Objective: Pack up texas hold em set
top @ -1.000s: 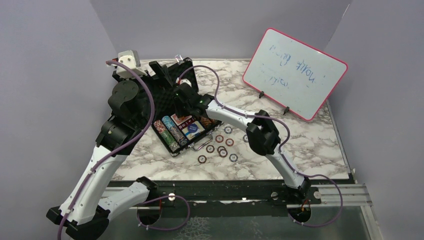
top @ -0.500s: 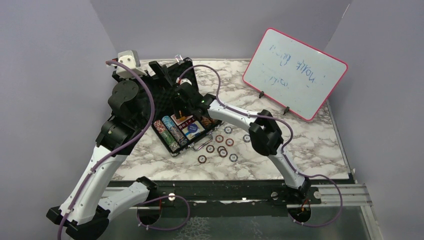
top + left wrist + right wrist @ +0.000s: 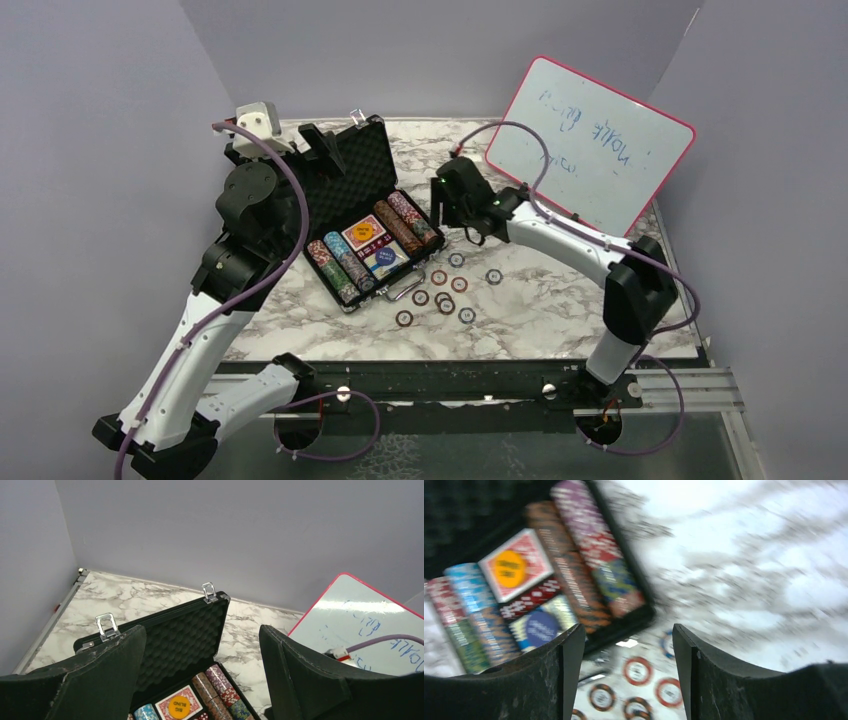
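Note:
The black foam-lined case [image 3: 352,170] lies open at the table's back left, its lid [image 3: 185,635] tilted up. Rows of striped chips [image 3: 404,222], a red deck with an orange button [image 3: 363,233], red dice [image 3: 531,597] and a blue deck [image 3: 384,258] fill it. Several loose chips [image 3: 440,290] lie on the marble just right of the case's silver handle [image 3: 404,290]. My right gripper [image 3: 447,212] hovers open and empty beside the case's right edge, above those loose chips [image 3: 637,670]. My left gripper [image 3: 325,146] hangs open over the lid's left side, holding nothing.
A pink-framed whiteboard [image 3: 590,145] leans on its stand at the back right. Grey walls close in the table at left, back and right. The right arm's purple cable [image 3: 520,130] arcs in front of the whiteboard.
My right arm has swung out from over the case to its right side, with the gripper wider, uncovering the chip rows on the case's right. The left arm has not moved.

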